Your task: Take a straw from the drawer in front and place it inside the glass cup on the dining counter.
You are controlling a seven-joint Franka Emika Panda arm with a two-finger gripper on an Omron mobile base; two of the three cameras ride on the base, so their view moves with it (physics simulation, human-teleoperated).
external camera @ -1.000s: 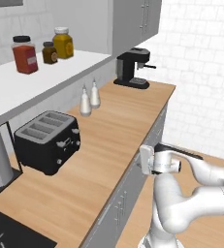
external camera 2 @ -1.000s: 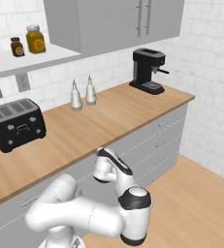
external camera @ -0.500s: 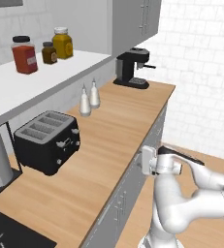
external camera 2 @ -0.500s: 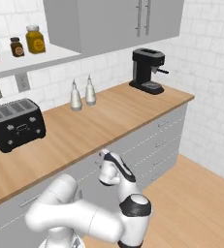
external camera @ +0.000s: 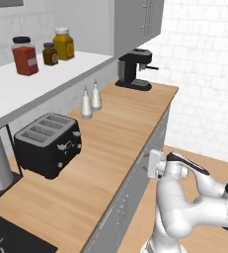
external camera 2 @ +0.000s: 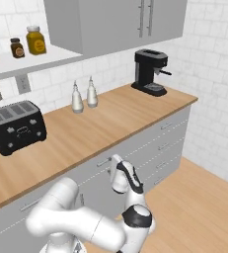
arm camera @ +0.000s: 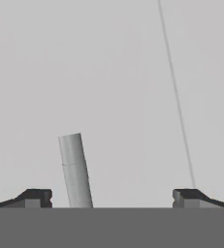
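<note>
Gripper (arm camera: pixel 112 196) up against the drawer (arm camera: pixel 123 87) front
Jaws spread wide, empty; the drawer's bar handle (arm camera: pixel 75 169) stands between the fingertips.

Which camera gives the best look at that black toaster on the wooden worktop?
The left base view: the toaster sits close, showing slots and knobs. The right base view shows it smaller, at the left edge.

Drawer (external camera 2: pixel 98 165): light-grey flat front panel set under the wooden worktop, seen shut, flush with the neighbouring fronts. Slim bar handle (arm camera: pixel 75 169): grey, rod-shaped, slightly tilted in the hand view, mounted against the plain grey panel; in the right base view it is partly hidden.
</note>
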